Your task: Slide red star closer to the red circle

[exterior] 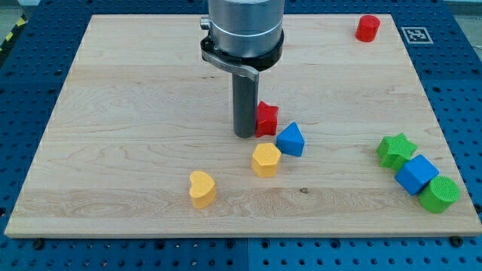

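yellow heart (202,188) low at the view's left on the counter (113,113), apart from everything; my tip (245,134) sits mid-board, pressed against the left side of the red star (266,118), so placed, I judge, to shove it toward the view's right and up; rod upright, hanging from the grey arm body at the view's top; no jaws on this rig, just the rod; yellow hexagon-ish block (266,159) below the star, blue triangle (291,140) just beside it at lower right, near the star; red circle (367,28) far at the top right, well apart from the star; green star (395,149), blue cube (416,174), green cylinder (439,194) clustered at the right edge.
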Controlling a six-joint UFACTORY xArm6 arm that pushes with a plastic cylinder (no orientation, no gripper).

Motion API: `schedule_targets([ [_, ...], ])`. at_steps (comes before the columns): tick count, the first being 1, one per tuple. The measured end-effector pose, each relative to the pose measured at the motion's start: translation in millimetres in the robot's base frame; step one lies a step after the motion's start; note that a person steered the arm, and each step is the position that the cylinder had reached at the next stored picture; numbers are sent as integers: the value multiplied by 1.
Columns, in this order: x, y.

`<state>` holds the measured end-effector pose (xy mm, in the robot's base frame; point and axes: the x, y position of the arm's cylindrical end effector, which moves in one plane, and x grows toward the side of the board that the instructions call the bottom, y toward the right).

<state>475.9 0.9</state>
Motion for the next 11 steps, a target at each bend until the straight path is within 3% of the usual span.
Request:
schedule_targets([
  [2, -9, 33],
  [4, -46, 81],
  [8, -98, 216],
  [9, -120, 225],
  [11, -123, 179],
])
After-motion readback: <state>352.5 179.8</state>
